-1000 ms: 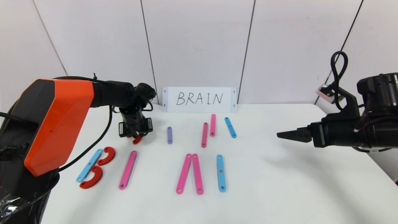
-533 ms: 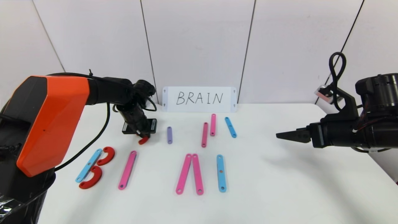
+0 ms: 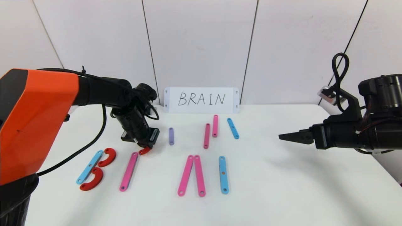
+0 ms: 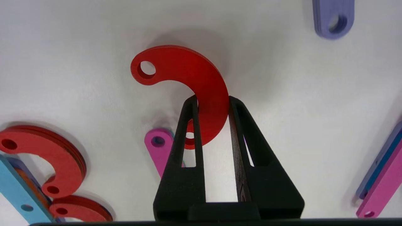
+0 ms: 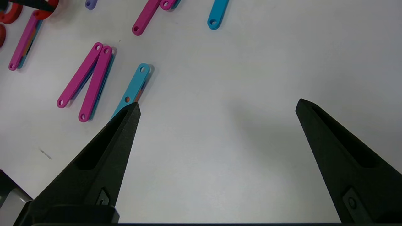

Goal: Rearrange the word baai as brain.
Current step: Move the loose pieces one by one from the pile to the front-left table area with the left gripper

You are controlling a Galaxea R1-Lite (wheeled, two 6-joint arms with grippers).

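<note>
My left gripper (image 3: pixel 145 147) (image 4: pixel 213 102) is shut on a red half-ring curve (image 3: pixel 144 151) (image 4: pixel 201 84), held just above the top end of a long pink strip (image 3: pixel 129 171) (image 4: pixel 158 147). To its left, a blue strip (image 3: pixel 90 166) with two red half-rings (image 3: pixel 107 157) (image 3: pixel 93 179) forms a B. A pair of pink strips (image 3: pixel 191 175) meets at the top, with a blue strip (image 3: pixel 223 174) beside it. My right gripper (image 3: pixel 284 136) (image 5: pixel 216 108) hovers open and empty over the table's right side.
Behind the row lie a short purple strip (image 3: pixel 171 136), two pink strips (image 3: pixel 206 135) (image 3: pixel 215 126) and a blue strip (image 3: pixel 232 128). A white card (image 3: pixel 201 100) with handwritten BRAIN stands against the back wall. The table's right edge (image 3: pixel 386 175) is near my right arm.
My left gripper has carried the red half-ring curve toward the front and slightly right, down to the top of the long pink strip. The right arm has not moved.
</note>
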